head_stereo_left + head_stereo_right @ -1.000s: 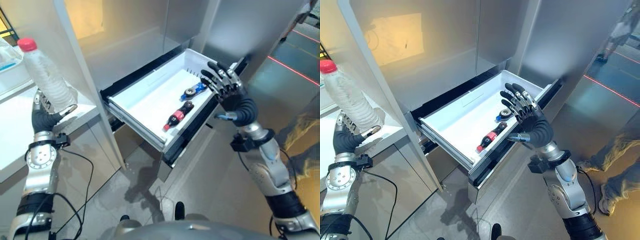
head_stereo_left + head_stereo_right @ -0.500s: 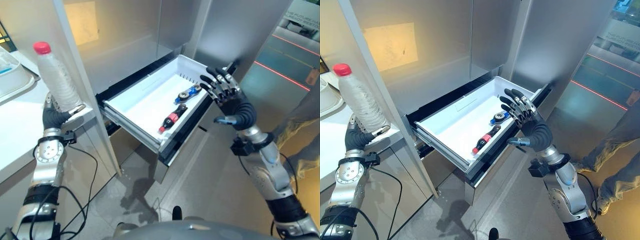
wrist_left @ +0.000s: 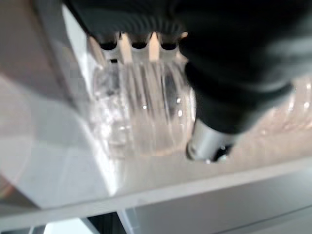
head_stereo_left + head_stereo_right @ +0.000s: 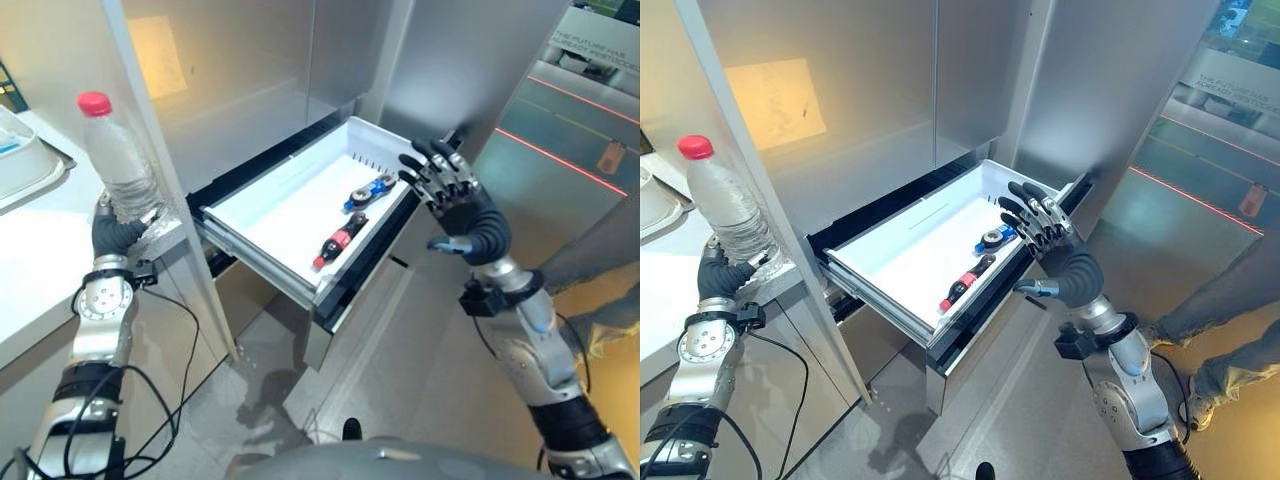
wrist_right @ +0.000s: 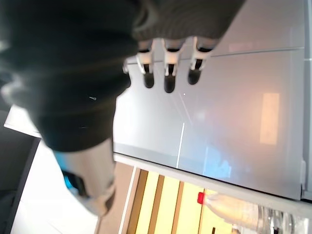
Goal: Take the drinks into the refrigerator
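We see the clear bottle with its red cap at the upper left of the left eye view, standing upright at the edge of the white worktop; whether its base rests there or hangs just above we cannot tell. Our left hand is curled round its lower part, and the left wrist view shows the fingers wrapped over the ribbed plastic. To the right, near the middle of the frame, the white drawer of the refrigerator stands pulled out, and two small bottles lie inside it towards its right end: a dark one with a red label and, just beyond it, a blue one, close together but not clearly touching. Our right hand hovers just right of the drawer's right rim, fingers spread wide and holding nothing. We judge the task partly done: two drinks are in the drawer, the clear bottle must be carried across and laid in, and the drawer is not yet closed.
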Controlling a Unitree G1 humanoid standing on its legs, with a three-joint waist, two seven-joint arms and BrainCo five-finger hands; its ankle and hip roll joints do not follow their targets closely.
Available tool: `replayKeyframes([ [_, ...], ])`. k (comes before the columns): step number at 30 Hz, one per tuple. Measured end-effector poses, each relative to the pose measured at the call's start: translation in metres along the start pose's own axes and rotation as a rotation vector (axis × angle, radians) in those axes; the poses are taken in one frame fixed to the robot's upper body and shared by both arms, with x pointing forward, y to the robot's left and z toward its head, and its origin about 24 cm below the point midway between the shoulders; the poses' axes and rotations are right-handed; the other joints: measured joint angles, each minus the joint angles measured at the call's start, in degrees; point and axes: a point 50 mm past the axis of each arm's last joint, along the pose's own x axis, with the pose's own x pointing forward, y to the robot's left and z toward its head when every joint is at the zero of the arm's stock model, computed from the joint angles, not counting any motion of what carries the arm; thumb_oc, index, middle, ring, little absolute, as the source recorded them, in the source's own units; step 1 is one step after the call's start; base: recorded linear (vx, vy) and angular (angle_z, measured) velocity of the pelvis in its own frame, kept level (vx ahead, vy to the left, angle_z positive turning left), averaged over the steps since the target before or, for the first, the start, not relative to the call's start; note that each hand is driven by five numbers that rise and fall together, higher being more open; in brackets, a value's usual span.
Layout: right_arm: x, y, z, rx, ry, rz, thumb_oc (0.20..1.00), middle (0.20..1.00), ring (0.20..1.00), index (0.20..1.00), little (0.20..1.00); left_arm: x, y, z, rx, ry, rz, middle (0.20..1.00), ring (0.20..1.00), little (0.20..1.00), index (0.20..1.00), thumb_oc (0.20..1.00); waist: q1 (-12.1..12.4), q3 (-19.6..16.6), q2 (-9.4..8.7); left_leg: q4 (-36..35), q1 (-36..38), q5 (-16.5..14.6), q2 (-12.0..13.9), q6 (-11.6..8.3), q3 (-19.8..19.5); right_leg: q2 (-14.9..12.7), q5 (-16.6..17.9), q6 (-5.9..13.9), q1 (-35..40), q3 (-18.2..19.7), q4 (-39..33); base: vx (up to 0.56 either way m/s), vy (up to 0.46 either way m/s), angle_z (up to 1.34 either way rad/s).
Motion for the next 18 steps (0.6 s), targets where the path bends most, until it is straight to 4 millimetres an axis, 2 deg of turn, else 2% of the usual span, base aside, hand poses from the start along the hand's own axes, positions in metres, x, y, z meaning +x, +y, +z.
replayKeyframes([
  [13, 0.000, 0.000, 0.000, 0.004, -0.002, -0.002, 1.000, 1.000, 1.000, 1.000, 1.000, -0.007, -0.011, -0.007, -0.045, 0.021, -0.011, 0.200, 0.200, 0.200, 0.200, 0.200, 0.2, 0.0, 1.54, -0.1, 0.6, 0.0, 0.0, -0.01, -0.2, -0.1, 0.0, 0.10, 0.9, -0.1, -0.6, 0.00, 0.000, 0.00],
  [16, 0.000, 0.000, 0.000, 0.003, -0.002, -0.003, 1.000, 1.000, 1.000, 1.000, 1.000, -0.016, -0.017, -0.006, -0.075, 0.008, -0.034, 0.200, 0.200, 0.200, 0.200, 0.200, 0.2, 0.0, 1.74, -0.1, 0.5, 0.0, 0.0, -0.02, -0.3, -0.1, 0.1, 0.10, 0.9, -0.2, -0.7, 0.00, 0.000, 0.00],
  [18, -0.001, 0.000, 0.000, -0.001, -0.001, -0.010, 1.000, 1.000, 1.000, 1.000, 1.000, -0.029, -0.023, -0.003, -0.115, -0.009, -0.080, 0.200, 0.200, 0.200, 0.200, 0.200, 0.4, 0.2, 1.93, -0.1, 0.2, 0.0, 0.0, -0.02, -0.4, -0.1, 0.2, 0.06, 0.9, -0.3, -0.9, 0.00, 0.000, 0.00],
])
